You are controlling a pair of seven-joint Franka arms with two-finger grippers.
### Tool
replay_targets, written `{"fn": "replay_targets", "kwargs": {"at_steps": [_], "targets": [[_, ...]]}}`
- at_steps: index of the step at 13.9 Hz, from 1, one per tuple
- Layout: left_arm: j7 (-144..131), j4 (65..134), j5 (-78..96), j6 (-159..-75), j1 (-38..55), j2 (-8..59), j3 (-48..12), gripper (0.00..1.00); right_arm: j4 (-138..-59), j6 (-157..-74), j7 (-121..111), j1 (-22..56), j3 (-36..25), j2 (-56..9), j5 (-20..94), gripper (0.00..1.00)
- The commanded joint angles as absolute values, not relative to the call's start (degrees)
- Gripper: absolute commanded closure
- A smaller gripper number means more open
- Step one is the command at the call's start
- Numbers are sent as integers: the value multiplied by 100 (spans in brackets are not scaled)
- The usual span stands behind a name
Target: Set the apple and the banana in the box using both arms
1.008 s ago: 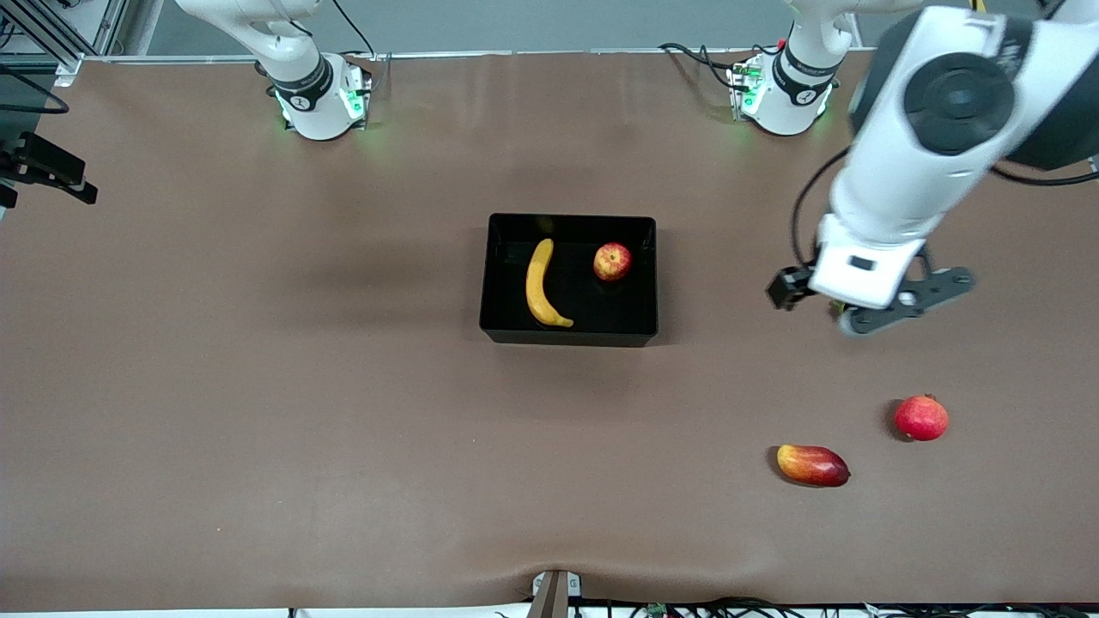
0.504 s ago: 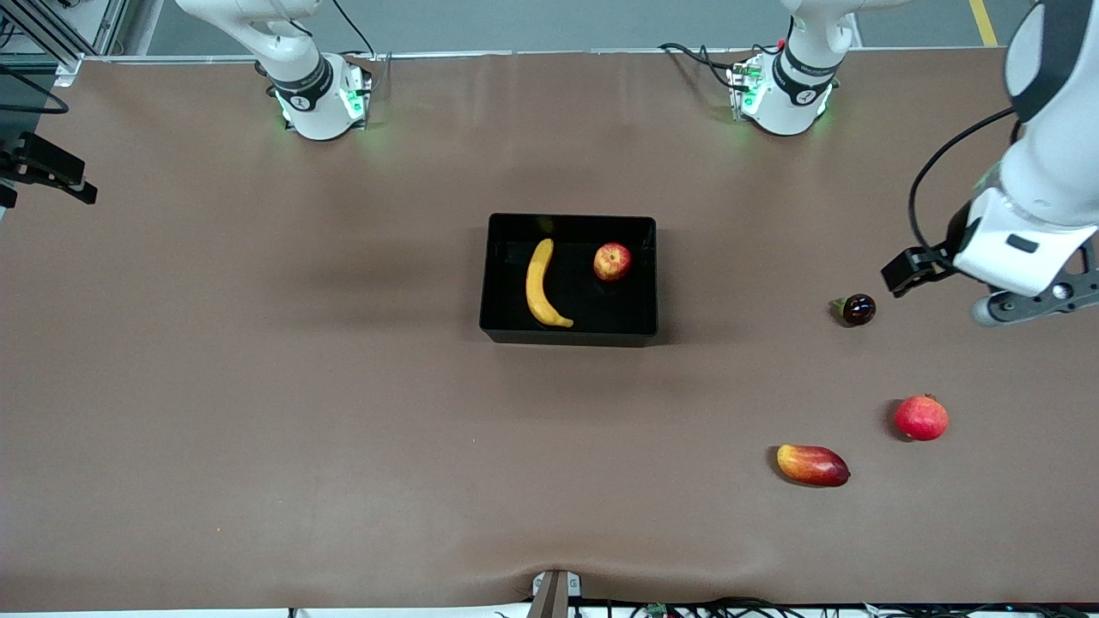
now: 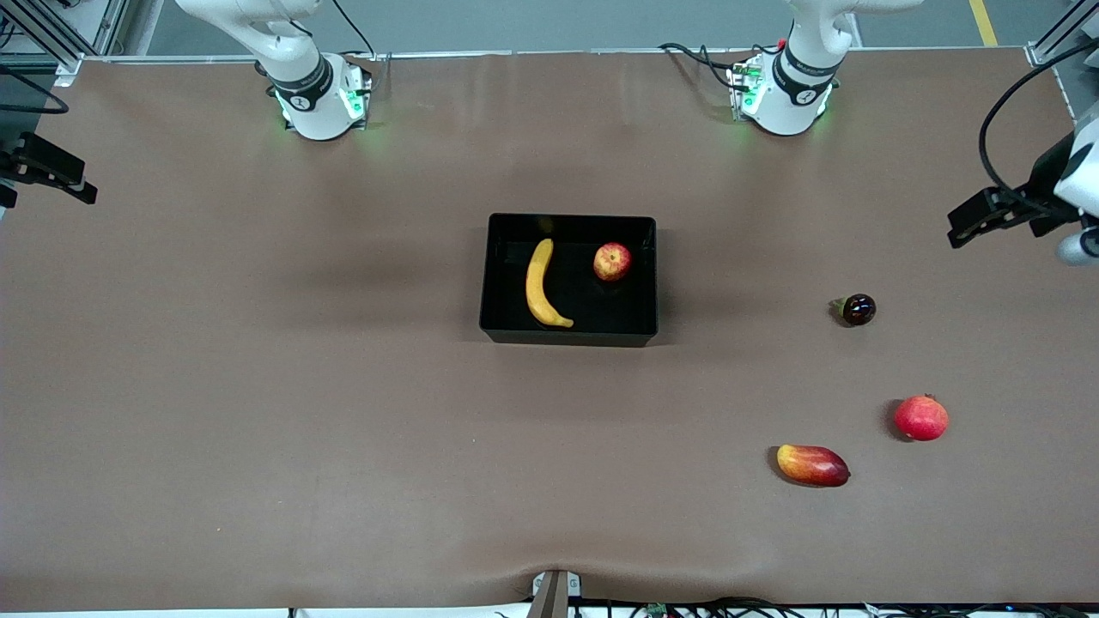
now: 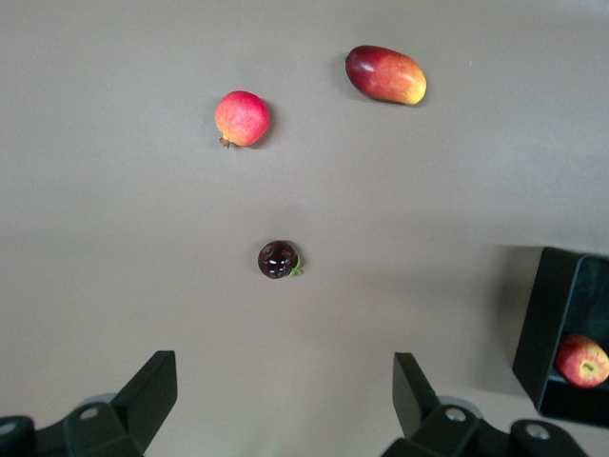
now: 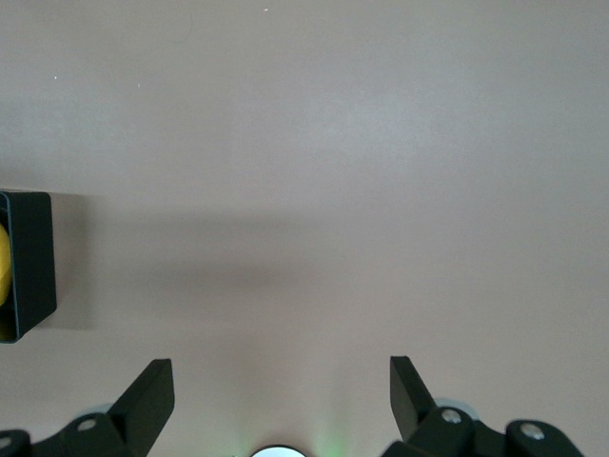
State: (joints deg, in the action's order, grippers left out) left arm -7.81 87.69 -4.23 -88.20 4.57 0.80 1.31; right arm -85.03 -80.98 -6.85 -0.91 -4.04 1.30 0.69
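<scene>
Front view: banana at nine o'clock of apple inside box; left gripper and right gripper both spread wide, empty, above bare table.

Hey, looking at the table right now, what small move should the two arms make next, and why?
Probably none beyond parking. The curved yellow banana and small red-yellow apple both lie inside the shallow black plastic box. The left gripper is open and empty above the bare table at the left arm's end; the right gripper is open and empty too.

red-yellow mango, red round fruit, small dark fruit, brown table
</scene>
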Motion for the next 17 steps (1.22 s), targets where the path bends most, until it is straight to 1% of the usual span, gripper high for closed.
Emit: {"fn": "replay_targets", "kwargs": {"at_steps": [1, 2, 4, 7, 11, 13, 17], "targets": [[-659, 9149, -334, -8921, 510, -202, 123, 0, -8552, -8095, -721, -220, -325, 211, 158, 0], [-659, 9176, -334, -8921, 501, -237, 88, 0, -8552, -8095, -721, -220, -325, 211, 158, 0], [-659, 9220, -334, -8912, 265, -281, -235, 0, -8552, -8095, -721, -220, -325, 211, 150, 0], [-668, 9378, -325, -8921, 176, -430, -430, 0, -8552, -8095, -721, -220, -325, 211, 149, 0], [-677, 9448, 44, -8851, 0, -632, -448, 0, -8552, -8095, -721, -220, -325, 211, 158, 0], [-729, 9650, 53, -8859, -70, -825, -457, 0, -8552, -8095, -721, -220, -325, 211, 150, 0], [-738, 9554, 166, -8763, -149, -853, -449, 0, -8552, -8086, -721, -220, -325, 211, 150, 0]]}}
